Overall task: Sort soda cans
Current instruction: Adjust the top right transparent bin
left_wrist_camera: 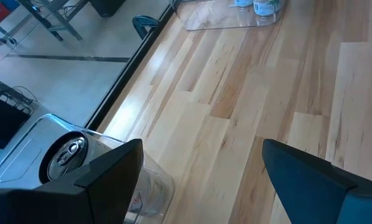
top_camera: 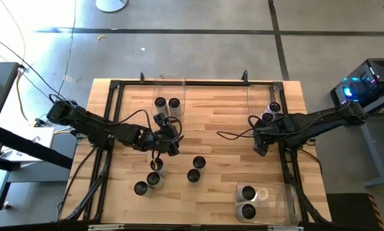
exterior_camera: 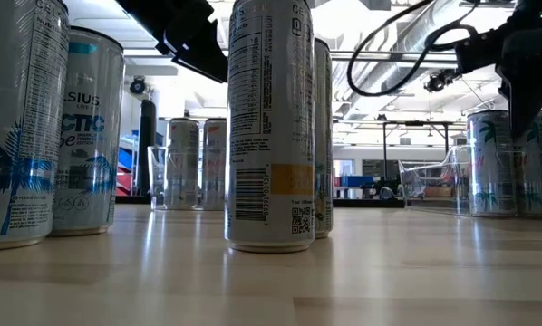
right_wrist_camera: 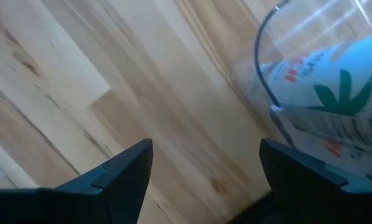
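Several soda cans (top_camera: 193, 175) stand upright and loose on the near left of the wooden table; in the low view they loom close (exterior_camera: 271, 118). Two cans (top_camera: 167, 102) stand in a clear bin (top_camera: 179, 83) at the far left. My left gripper (top_camera: 171, 144) hovers open just near of that bin, nothing between its fingers (left_wrist_camera: 201, 177); one binned can (left_wrist_camera: 65, 155) shows beside it. My right gripper (top_camera: 261, 146) hangs open, pointing down over bare wood (right_wrist_camera: 204, 165), beside the far right bin (top_camera: 256, 96), which holds cans (right_wrist_camera: 335, 93).
A third clear bin (top_camera: 288, 205) at the near right holds two cans (top_camera: 246, 201). A black frame (top_camera: 115, 86) runs around the table's edges. Cables trail from both arms. Bare wood lies in the middle between the arms.
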You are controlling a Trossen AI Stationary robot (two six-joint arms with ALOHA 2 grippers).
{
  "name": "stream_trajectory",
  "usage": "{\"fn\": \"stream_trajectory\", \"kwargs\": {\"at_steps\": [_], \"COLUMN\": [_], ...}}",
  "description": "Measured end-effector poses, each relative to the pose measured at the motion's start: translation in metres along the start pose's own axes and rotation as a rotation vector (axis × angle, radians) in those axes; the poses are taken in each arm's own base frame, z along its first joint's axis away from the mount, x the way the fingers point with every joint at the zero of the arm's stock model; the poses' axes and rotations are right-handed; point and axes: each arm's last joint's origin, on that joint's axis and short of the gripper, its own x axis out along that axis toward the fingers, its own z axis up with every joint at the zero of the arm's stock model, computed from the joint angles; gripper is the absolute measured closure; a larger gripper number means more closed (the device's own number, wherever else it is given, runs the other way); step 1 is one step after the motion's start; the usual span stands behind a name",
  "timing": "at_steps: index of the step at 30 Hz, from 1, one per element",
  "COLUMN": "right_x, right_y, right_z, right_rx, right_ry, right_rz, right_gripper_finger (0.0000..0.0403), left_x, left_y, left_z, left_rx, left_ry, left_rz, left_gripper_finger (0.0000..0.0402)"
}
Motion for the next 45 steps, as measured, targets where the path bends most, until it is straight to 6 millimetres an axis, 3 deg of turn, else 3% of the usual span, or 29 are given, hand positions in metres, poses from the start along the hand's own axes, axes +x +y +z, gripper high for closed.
{"fn": "stream_trajectory", "kwargs": {"at_steps": [20,38,45], "right_x": [0.003,0.031,0.039], "right_y": [-0.003,0.022,0.021], "right_z": [-0.001,0.016,0.022], "right_rx": [-0.018,-0.115,-0.119], "right_ry": [0.012,0.066,0.085], "right_rz": [-0.093,-0.146,-0.189], "right_gripper_finger": [0.0111,0.0111,0.0111], "left_x": [0.0,0.0,0.0], "left_y": [0.0,0.0,0.0], "left_z": [0.0,0.0,0.0], "left_rx": [-0.001,0.0,0.001], "left_ry": [0.0,0.001,0.001], "left_rz": [0.0,-0.004,-0.004], "left_gripper_finger": [0.0078,0.0078,0.0078]}}
